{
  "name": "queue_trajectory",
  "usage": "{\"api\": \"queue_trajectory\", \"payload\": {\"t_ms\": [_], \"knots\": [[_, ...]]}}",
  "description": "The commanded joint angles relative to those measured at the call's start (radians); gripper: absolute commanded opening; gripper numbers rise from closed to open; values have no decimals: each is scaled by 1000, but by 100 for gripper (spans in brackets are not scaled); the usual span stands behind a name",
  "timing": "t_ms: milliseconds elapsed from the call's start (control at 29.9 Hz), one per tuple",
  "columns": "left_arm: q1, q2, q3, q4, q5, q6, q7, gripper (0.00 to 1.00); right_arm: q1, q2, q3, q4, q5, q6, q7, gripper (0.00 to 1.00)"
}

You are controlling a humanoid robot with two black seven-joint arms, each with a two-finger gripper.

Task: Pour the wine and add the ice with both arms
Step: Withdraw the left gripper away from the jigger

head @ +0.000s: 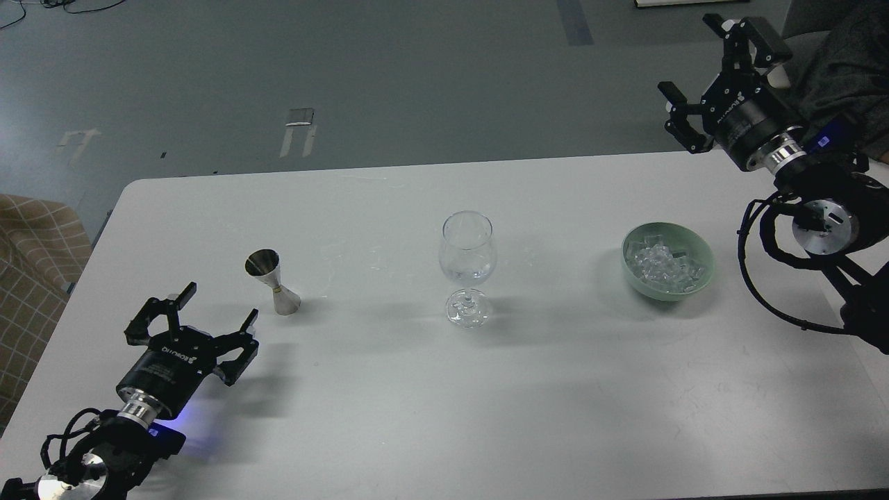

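A clear stemmed wine glass stands upright at the middle of the white table; it looks empty. A steel jigger stands to its left. A pale green bowl to its right holds a pile of clear ice cubes. My left gripper is open and empty, low over the table just left of and below the jigger, not touching it. My right gripper is open and empty, raised near the table's far right edge, above and right of the bowl.
The grey floor lies beyond the table's far edge. A tan checked chair stands at the left. A dark cloth-like mass sits at the upper right, behind my right arm.
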Motion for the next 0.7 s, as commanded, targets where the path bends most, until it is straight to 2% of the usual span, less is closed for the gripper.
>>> {"api": "queue_trajectory", "payload": {"t_ms": [0, 134, 368, 501, 668], "knots": [[-7, 112, -6, 27, 12, -69, 0, 97, -1, -84, -45, 41, -164, -2, 3, 100], [-31, 249, -8, 52, 37, -69, 0, 97, -19, -176, -72, 109, -366, -5, 7, 100], [-156, 268, -30, 20, 198, -69, 0, 97, -105, -261, -73, 224, -656, -59, 13, 100], [-246, 258, -34, -26, 388, -69, -67, 97, -174, -261, -72, 267, -935, -140, 16, 100], [-375, 229, -26, -34, 491, -69, -84, 97, -226, -250, -73, 256, -1163, -213, 24, 100]]}}
